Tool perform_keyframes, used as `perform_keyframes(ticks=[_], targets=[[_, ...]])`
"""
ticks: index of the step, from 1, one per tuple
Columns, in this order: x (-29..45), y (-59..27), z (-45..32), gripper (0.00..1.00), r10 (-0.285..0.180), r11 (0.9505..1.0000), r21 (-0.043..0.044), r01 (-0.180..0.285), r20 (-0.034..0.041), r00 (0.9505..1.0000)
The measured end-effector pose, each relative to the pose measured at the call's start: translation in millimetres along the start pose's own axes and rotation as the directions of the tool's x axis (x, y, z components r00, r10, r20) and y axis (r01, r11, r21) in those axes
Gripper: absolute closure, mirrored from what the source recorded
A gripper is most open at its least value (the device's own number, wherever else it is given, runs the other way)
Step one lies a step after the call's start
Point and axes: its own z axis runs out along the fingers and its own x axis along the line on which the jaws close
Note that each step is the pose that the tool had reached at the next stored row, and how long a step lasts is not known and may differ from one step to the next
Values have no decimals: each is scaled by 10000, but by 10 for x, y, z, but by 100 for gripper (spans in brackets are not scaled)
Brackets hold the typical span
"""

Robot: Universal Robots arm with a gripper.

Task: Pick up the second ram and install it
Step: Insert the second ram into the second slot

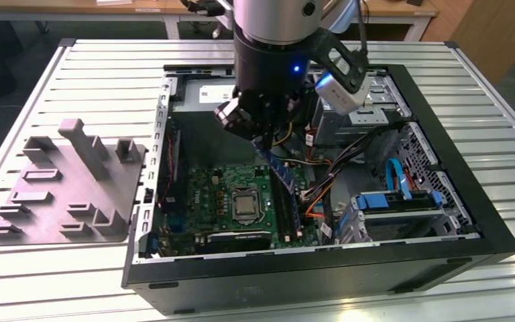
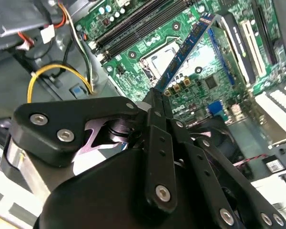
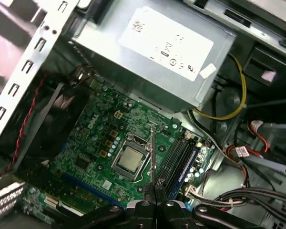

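Observation:
My gripper is shut on the second ram, a long thin dark blue stick. It hangs inside the open computer case, tilted, a little above the green motherboard. In the second wrist view the ram runs out from the black fingers over the board, its far end above the processor socket. In the first wrist view the ram is seen edge-on between the socket and the black memory slots, with the gripper closed at its near end.
The grey power supply box lies at the far end of the case. Loose yellow, red and black cables and blue drive brackets crowd the exterior view's right. A grey tray with posts stands outside the case on the slatted table.

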Motion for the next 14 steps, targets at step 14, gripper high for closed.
perform_keyframes(ticks=[14], targets=[[0, -1, 18, 89, 2519, 9677, 50, -2520, 122, 9677]])
